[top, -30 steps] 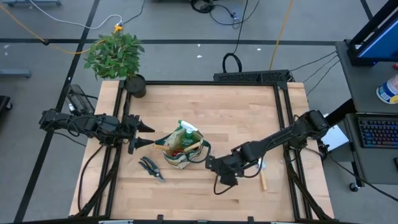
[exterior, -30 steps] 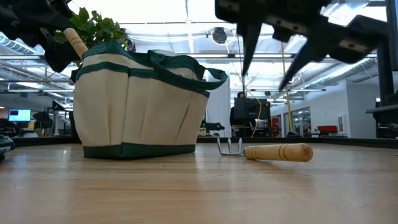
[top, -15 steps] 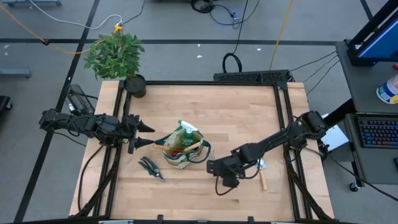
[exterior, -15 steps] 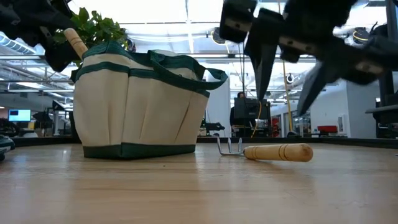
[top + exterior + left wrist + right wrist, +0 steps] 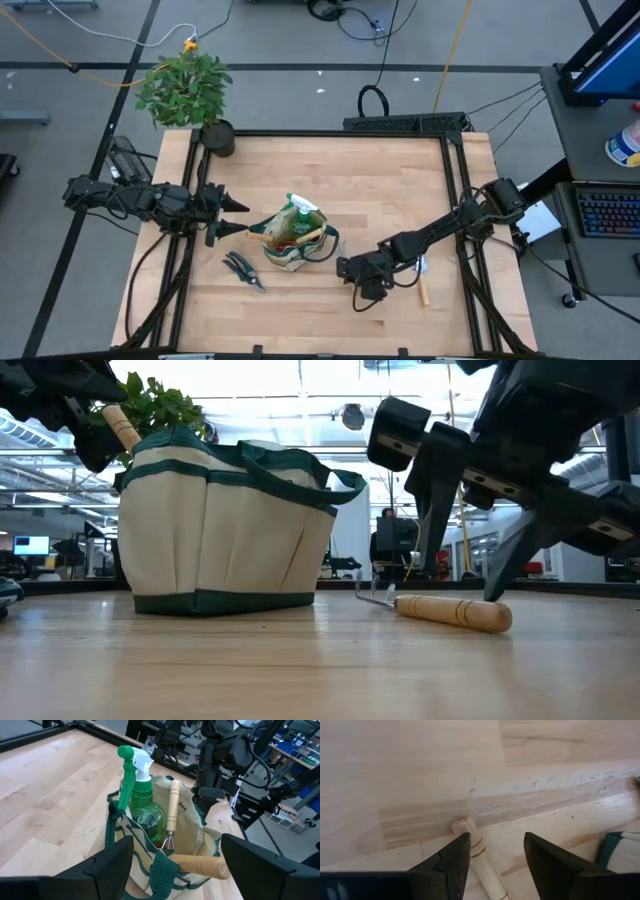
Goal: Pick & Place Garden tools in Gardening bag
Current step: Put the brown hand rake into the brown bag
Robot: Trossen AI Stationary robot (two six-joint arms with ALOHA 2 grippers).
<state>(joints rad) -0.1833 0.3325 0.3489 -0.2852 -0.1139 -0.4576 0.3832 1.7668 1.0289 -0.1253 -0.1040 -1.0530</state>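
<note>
Descent of the right gripper point(image 5: 470, 575) is the change over the last second: it has dropped from high above the table to table level, and its spread fingers now stand on either side of the wooden-handled rake point(image 5: 440, 608), which has shifted slightly, its handle end now angled nearer the low camera. In the right wrist view the rake handle point(image 5: 479, 856) runs between the two open fingers point(image 5: 451, 860), which have not closed on anything. In the high view the right gripper point(image 5: 352, 273) sits near the gardening bag point(image 5: 292, 245), with the rake point(image 5: 421, 281) lying under it. The left gripper point(image 5: 226, 218) hovers beside the opposite side of the bag, open and empty. The bag already holds a green spray bottle point(image 5: 142, 795) and wooden-handled tools point(image 5: 172, 810); black pruning shears point(image 5: 243, 270) remain on the table near the bag. Judged from this, the rake pick-up is imminent, and the shears remain to be collected.
</note>
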